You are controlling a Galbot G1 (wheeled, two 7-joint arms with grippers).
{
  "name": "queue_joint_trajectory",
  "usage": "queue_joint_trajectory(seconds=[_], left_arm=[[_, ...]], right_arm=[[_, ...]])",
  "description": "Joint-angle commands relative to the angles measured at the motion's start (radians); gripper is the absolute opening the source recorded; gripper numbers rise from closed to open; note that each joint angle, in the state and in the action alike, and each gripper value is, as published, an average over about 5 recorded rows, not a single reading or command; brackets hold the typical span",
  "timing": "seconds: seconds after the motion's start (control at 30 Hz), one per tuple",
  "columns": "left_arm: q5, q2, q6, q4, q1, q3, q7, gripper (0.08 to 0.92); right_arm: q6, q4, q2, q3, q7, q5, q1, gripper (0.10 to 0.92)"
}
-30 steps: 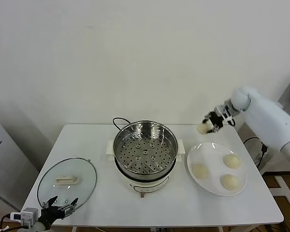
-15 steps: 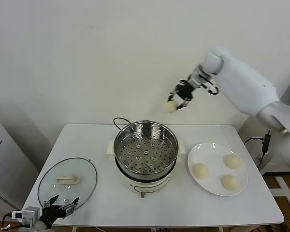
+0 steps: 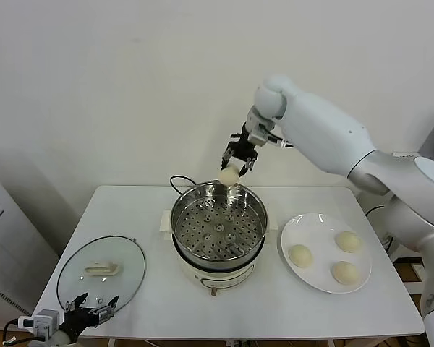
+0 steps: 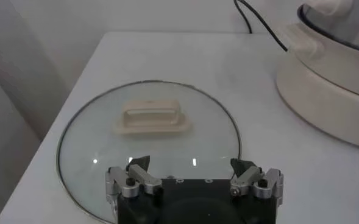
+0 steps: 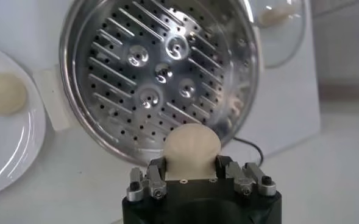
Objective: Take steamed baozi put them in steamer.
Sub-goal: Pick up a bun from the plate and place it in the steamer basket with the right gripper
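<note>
My right gripper (image 3: 231,172) is shut on a pale cream baozi (image 3: 229,176) and holds it in the air above the far rim of the steamer (image 3: 179,233), a shiny perforated steel basket on a cream-white cooker base. In the right wrist view the baozi (image 5: 192,151) sits between the jaws over the basket's edge (image 5: 69,79). Three more baozi (image 3: 300,255) (image 3: 347,241) (image 3: 343,272) lie on the white plate (image 3: 315,217) to the right. My left gripper (image 3: 90,309) is open at the table's front left, over the glass lid's near edge (image 4: 75,182).
The round glass lid (image 3: 72,260) with a cream handle lies flat at the front left of the white table (image 3: 152,307). A black cord (image 3: 179,181) runs behind the steamer. The wall stands close behind the table.
My right arm has carried the baozi left from above the plate to above the steamer's far rim. The left arm has not moved.
</note>
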Motion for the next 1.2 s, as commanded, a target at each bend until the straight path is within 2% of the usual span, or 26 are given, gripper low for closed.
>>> queue_joint_trajectory(seconds=[0.03,0.53,0.83,0.93,1.2], left_arm=[[0.0,-0.001,0.0,0.0,-0.001,0.001,0.0,0.823],[0.001,-0.004,-0.001,-0.004,0.005,0.001,0.0,0.823],[0.0,-0.005,-0.002,-0.004,0.006,0.001,0.001,0.823],[0.0,-0.005,-0.003,-0.004,0.006,0.0,0.001,0.823],[-0.001,-0.003,-0.003,-0.003,0.005,-0.002,0.001,0.823]], right_arm=[[0.049,0.088,0.017,0.015,-0.004,-0.144,-0.086,0.507],[0.049,0.074,0.048,0.107,0.034,-0.356,-0.201,0.508],[0.049,0.042,0.071,0.137,0.052,-0.428,-0.225,0.513],[0.049,0.035,0.076,0.143,0.061,-0.437,-0.232,0.554],[0.049,0.039,0.068,0.128,0.089,-0.393,-0.229,0.771]])
